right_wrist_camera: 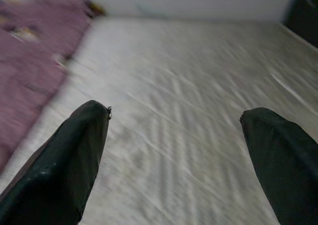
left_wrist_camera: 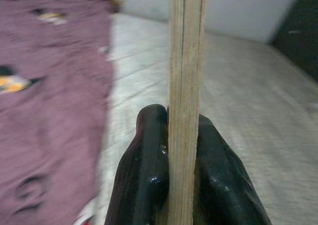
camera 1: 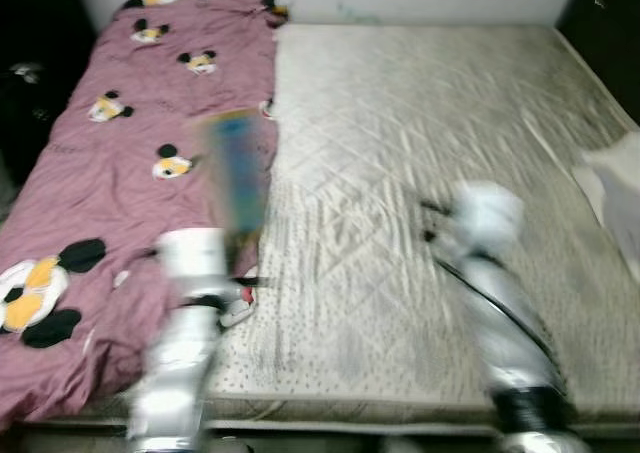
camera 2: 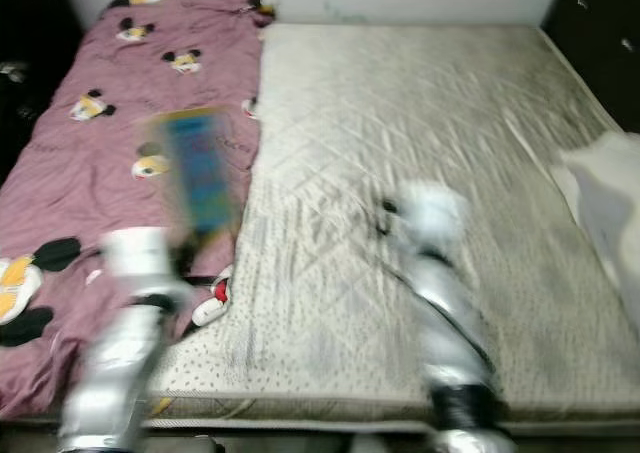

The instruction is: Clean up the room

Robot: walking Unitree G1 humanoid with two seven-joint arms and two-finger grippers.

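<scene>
- The left tool is gripping a thin flat board by its edge, both black fingers pressing against its sides — the board is standing upright.
- From the head views the board is showing blurred blue, rising over the seam where the maroon cartoon-mouse blanket is meeting the bare quilted mattress.
- The right tool is hanging wide open over the mattress, gripping nothing.
- A pale cloth is lying at the bed's right edge.
</scene>
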